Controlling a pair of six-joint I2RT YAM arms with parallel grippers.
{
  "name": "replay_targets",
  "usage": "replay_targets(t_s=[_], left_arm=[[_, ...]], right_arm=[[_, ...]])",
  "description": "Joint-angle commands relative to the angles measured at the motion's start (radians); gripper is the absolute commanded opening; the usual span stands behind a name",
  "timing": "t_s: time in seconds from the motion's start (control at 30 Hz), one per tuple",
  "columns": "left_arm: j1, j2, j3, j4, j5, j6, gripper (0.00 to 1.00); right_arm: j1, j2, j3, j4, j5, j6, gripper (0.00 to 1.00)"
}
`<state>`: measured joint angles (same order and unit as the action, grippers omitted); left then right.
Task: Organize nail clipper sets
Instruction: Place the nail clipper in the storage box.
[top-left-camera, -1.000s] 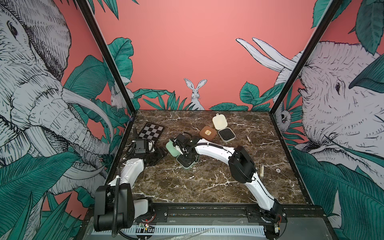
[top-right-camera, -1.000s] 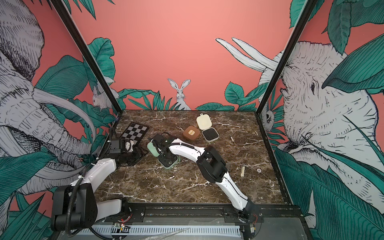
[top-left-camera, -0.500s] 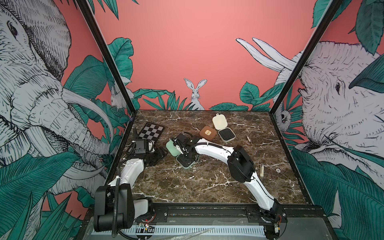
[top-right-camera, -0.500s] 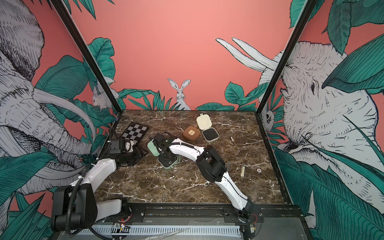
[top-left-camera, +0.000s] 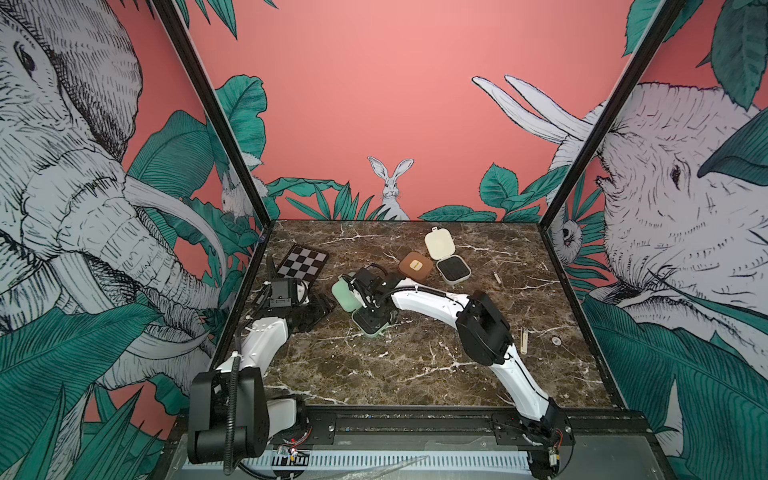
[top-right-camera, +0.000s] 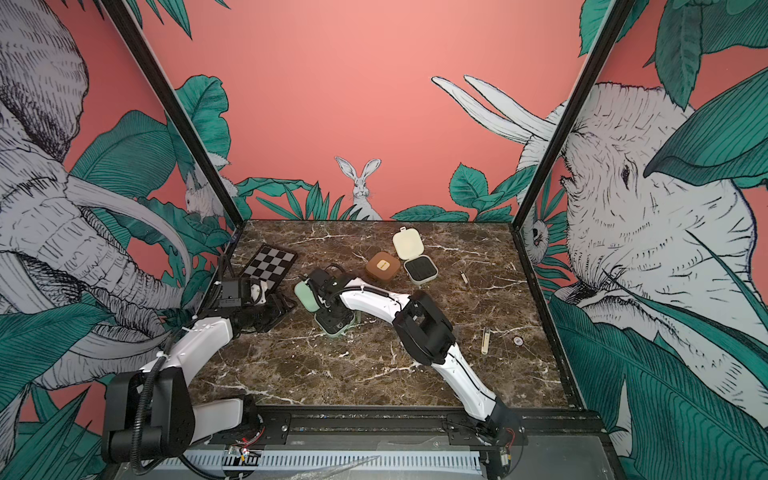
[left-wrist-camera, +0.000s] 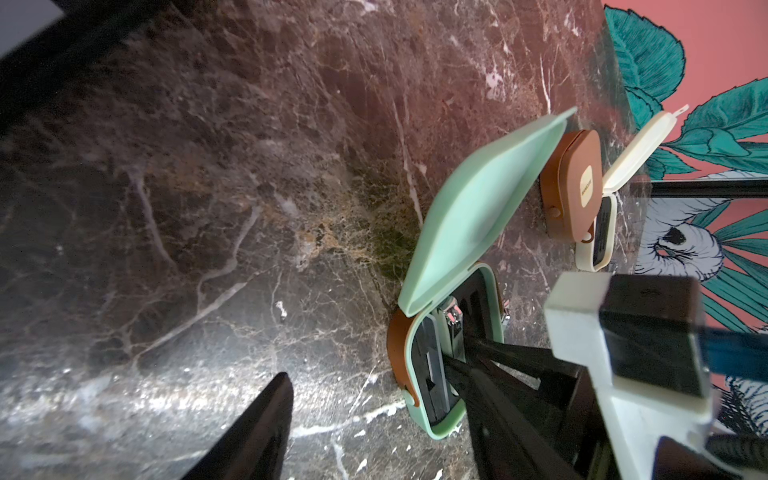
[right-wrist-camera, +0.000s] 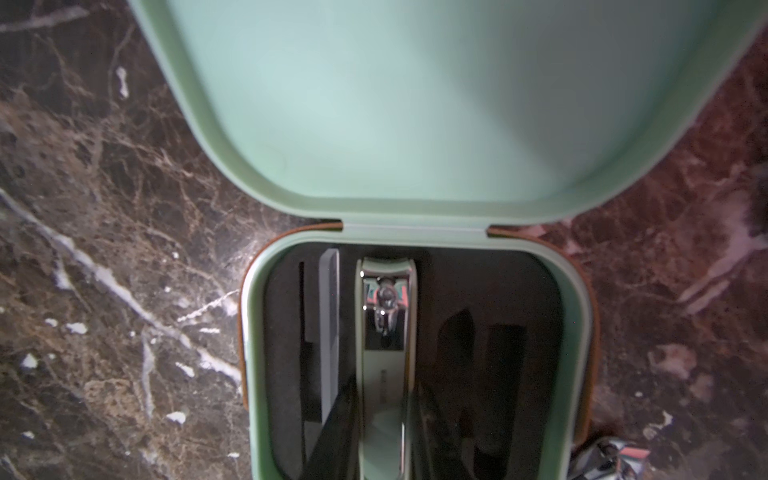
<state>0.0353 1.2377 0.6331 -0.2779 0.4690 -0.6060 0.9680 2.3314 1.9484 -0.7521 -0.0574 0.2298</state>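
A mint green case lies open left of the table's middle, its lid (top-left-camera: 345, 293) folded back and its base (top-left-camera: 371, 322) holding a black insert. My right gripper (right-wrist-camera: 384, 386) reaches down into the base and is shut on the mint nail clipper (right-wrist-camera: 384, 332), one finger on each side. A grey file (right-wrist-camera: 329, 332) sits in the slot beside it. The brown case (top-left-camera: 415, 266) is closed just behind. Further back the cream case (top-left-camera: 439, 245) lies open. My left gripper (top-left-camera: 316, 311) rests open near the left edge, apart from the mint case (left-wrist-camera: 469, 208).
A black-and-grey checkerboard (top-left-camera: 302, 266) lies at the back left. A cream tool (top-left-camera: 524, 340) and a small round piece (top-left-camera: 556, 340) lie on the right of the marble table (top-left-camera: 395, 374). Another small tool (top-left-camera: 496, 277) lies right of the cream case.
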Motion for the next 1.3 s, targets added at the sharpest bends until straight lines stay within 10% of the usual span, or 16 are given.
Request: replay_targets(t_s=[0.0,1.03,1.27], left_arm=[[-0.001,-0.029,-0.011,-0.005,0.002,0.003,0.68],[0.0,-0.025,-0.026,0.008,0.003,0.003,0.68],[-0.001,-0.023,-0.022,0.01,0.003,0.0,0.68]], right_arm=[[-0.003,-0.026,-0.023,-0.018,0.041,0.025,0.03],[0.011,0.083,0.023,-0.064,0.018,0.071,0.01],[0.008,0.031,0.011,-0.059,0.034,0.074,0.18]])
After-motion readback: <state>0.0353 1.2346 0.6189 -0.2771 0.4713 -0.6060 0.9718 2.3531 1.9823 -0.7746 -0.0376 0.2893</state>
